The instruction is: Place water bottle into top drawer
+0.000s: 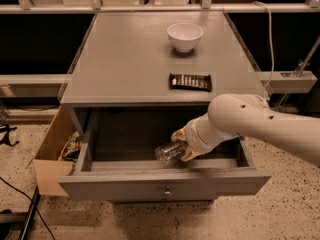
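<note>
The top drawer is pulled open, its flat grey front and small round knob facing me. The water bottle, clear and ribbed, is held tilted inside the drawer near the front, right of the middle. My gripper reaches down into the drawer from the right. Its tan fingers close around the bottle's right end. The white arm crosses over the drawer's right half and hides that part of its inside.
On the cabinet top stand a white bowl at the back and a dark candy bar near the front edge. A tan cardboard box with snack packets sits on the floor against the drawer's left side. Cables lie on the floor at left.
</note>
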You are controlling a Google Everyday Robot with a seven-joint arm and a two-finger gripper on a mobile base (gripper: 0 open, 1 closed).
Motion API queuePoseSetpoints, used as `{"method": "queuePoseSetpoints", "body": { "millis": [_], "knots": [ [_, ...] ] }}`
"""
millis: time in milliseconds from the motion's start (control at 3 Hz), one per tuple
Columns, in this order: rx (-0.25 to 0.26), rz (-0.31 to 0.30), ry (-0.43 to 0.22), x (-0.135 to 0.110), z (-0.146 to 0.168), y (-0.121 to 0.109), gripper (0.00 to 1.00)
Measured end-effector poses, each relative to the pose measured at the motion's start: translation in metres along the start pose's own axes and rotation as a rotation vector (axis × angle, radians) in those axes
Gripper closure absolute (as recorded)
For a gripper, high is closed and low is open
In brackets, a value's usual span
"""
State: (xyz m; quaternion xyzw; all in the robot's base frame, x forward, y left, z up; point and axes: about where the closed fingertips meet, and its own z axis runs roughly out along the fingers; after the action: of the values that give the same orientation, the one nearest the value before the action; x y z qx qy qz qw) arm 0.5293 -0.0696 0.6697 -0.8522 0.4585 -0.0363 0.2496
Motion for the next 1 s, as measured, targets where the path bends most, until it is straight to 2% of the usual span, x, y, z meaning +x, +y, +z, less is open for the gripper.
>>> {"method": "queuePoseSetpoints", "body": {
  "millis": [333, 667, 1000],
  "knots": [
    [-0.006, 0.019, 0.009, 0.010, 0.009, 0.001, 1.00],
    [-0.030, 0.052, 0.035, 0.034, 0.036, 0.012, 1.00],
    [-0.033, 0.038, 0.037, 0.037, 0.043, 0.011, 1.00]
  ]
}}
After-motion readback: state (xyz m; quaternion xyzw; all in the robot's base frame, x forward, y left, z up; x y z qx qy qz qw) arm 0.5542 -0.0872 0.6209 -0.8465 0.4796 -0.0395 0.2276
